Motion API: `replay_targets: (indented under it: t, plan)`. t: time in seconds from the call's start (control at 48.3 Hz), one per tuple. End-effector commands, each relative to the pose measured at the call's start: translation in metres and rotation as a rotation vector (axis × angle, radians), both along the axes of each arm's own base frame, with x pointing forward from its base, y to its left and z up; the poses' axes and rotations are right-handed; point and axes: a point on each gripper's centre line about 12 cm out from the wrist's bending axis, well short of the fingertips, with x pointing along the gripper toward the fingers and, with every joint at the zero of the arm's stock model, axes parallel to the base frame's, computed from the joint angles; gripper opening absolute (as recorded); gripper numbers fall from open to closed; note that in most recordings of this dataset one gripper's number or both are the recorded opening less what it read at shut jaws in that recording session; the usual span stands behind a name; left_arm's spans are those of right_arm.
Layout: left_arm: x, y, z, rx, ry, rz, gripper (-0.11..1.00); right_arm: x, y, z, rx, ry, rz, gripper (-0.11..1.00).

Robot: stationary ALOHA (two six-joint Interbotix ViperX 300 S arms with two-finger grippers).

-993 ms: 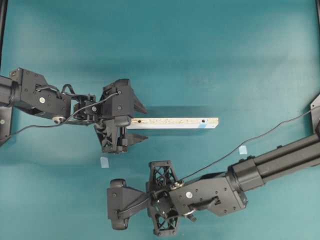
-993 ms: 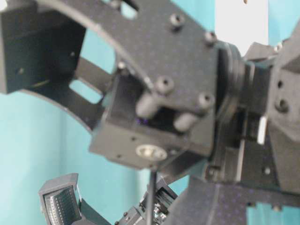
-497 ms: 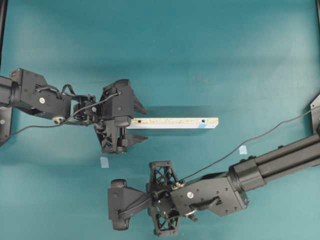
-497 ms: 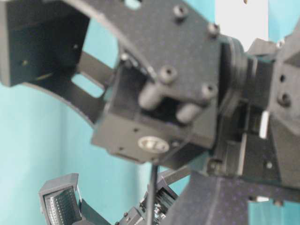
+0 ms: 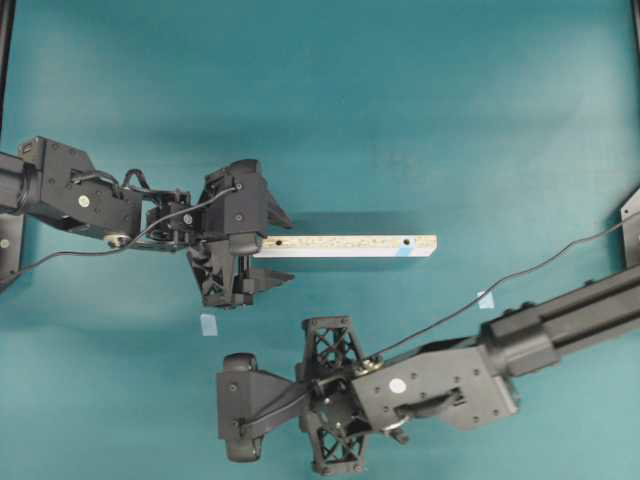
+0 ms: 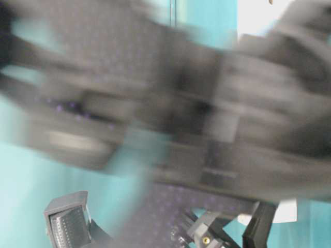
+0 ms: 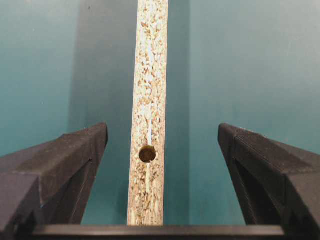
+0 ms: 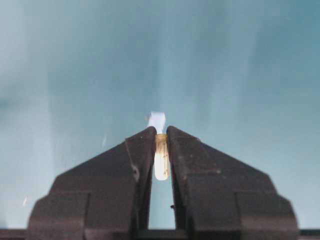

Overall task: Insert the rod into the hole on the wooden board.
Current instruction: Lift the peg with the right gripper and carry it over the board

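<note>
The right tool (image 8: pixel 161 137) pinches the rod (image 8: pixel 161 160) at its fingertips, near and well apart from the wooden board (image 5: pixel 345 245). The left tool (image 7: pixel 162 150) stands spread around the board's left end. So thin a pinch could let the rod tilt or slip.

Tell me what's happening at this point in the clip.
The right gripper is shut on the rod, a small tan dowel pinched between its fingertips, low in the overhead view and away from the wooden board. The left gripper is open, with one finger on either side of the board's left end, not touching it. The hole beside the pale blue patch, near the board's right end, has nothing in it.
</note>
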Motion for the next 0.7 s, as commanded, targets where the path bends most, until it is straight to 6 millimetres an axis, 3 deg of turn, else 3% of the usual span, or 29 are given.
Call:
replay_targets:
  t: [0.0, 0.124, 0.29, 0.683]
  plan:
    - [0.002, -0.002, 0.013, -0.006, -0.038, -0.001, 1.0, 0.0, -0.008, 0.044, 0.027, -0.081, -0.012, 0.12]
    - [0.002, -0.001, 0.013, -0.007, -0.038, 0.002, 1.0, 0.001, -0.022, 0.07, 0.05, -0.139, -0.042, 0.12]
    - [0.002, -0.001, 0.013, -0.006, -0.037, 0.001, 1.0, 0.004, -0.039, 0.088, 0.071, -0.229, -0.067, 0.12]
    - [-0.003, -0.002, 0.003, -0.006, -0.009, 0.0, 1.0, -0.016, -0.076, 0.091, 0.056, -0.416, -0.052, 0.12]
